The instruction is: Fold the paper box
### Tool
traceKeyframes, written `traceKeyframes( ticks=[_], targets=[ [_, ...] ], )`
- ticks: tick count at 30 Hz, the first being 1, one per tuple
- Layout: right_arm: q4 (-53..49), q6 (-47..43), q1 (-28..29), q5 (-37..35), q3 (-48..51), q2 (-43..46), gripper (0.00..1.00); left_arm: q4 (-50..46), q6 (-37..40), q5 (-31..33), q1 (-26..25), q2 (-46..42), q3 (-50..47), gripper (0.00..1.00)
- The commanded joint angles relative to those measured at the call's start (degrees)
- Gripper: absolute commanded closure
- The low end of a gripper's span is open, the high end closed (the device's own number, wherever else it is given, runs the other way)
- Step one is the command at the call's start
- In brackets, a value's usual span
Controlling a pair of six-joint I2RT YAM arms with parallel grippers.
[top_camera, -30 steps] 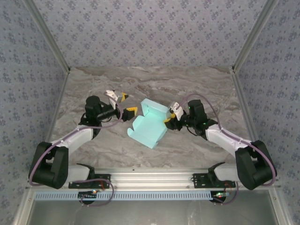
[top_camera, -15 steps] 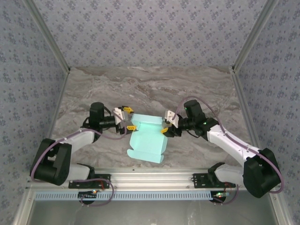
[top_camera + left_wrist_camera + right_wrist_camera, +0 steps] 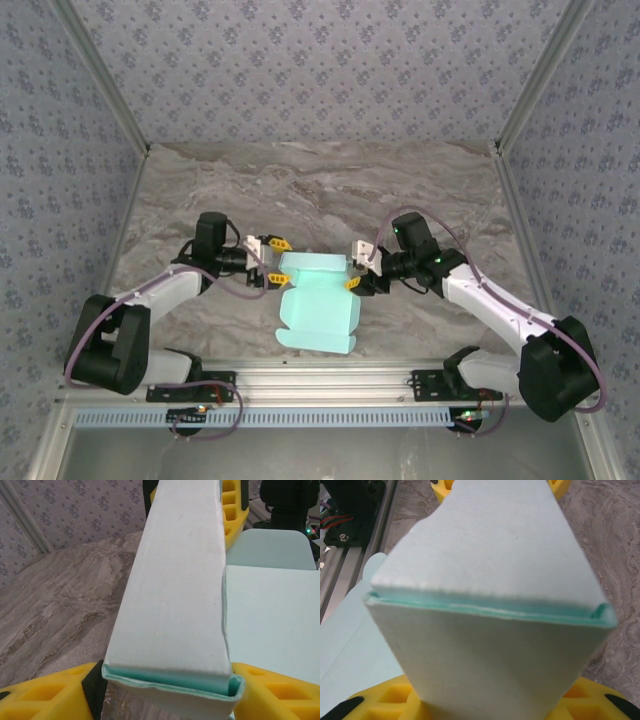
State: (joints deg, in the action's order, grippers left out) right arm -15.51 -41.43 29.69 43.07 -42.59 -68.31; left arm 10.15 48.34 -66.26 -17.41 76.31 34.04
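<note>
The paper box (image 3: pixel 318 300) is pale turquoise card, a folded tube at the back with a flat flap sloping toward the near edge. It hangs between both grippers. My left gripper (image 3: pixel 277 261) is closing on the tube's left end; in the left wrist view the box (image 3: pixel 175 580) sits between the yellow fingers (image 3: pixel 45 692), touching both sides of the gripper (image 3: pixel 167 690). My right gripper (image 3: pixel 354 268) is shut on the right end. In the right wrist view the box (image 3: pixel 490 555) rises from between that gripper's (image 3: pixel 485 702) fingers (image 3: pixel 375 705).
The marble table (image 3: pixel 320 185) lies bare behind and beside the box. An aluminium rail (image 3: pixel 320 380) with the arm bases runs along the near edge. Patterned walls (image 3: pixel 60 180) enclose the left, right and back sides.
The left gripper has come in from the left and is closing on the box's left end. The box has turned square to the near edge, held by the right gripper throughout.
</note>
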Motion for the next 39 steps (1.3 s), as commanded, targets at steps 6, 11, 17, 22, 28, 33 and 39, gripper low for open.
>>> traceKeyframes(
  ticks=[6,11,17,22,28,33,39],
  targets=[
    [-2.1,-0.9,1.5,2.1,-1.7,-0.9,0.8,-7.4,5.3,-2.7,-1.9,0.2,3.4,0.47],
    [-0.6,0.3,2.9,-0.2,-1.5,-1.8,0.8,-9.3,5.8,-2.9,-2.7,0.4,4.5,0.61],
    [2.4,1.8,5.3,-2.3,-1.2,-3.5,0.81,-9.7,5.9,-2.5,-4.2,1.0,4.8,0.6],
    [4.3,2.6,5.8,-3.6,-1.1,-4.3,0.81,-9.2,4.9,-1.7,-5.6,0.9,4.7,0.6],
    [9.1,5.5,6.6,-6.1,0.0,-4.3,0.82,1.0,-3.1,3.5,-7.3,0.3,2.0,0.61],
    [15.4,8.1,8.2,-11.1,3.8,-3.2,0.84,17.7,-14.7,9.4,-7.7,-0.2,-2.2,0.64],
    [20.3,8.9,8.7,-15.0,7.7,-0.7,0.84,20.3,-17.9,10.2,-10.1,1.0,-1.4,0.62]
  ],
)
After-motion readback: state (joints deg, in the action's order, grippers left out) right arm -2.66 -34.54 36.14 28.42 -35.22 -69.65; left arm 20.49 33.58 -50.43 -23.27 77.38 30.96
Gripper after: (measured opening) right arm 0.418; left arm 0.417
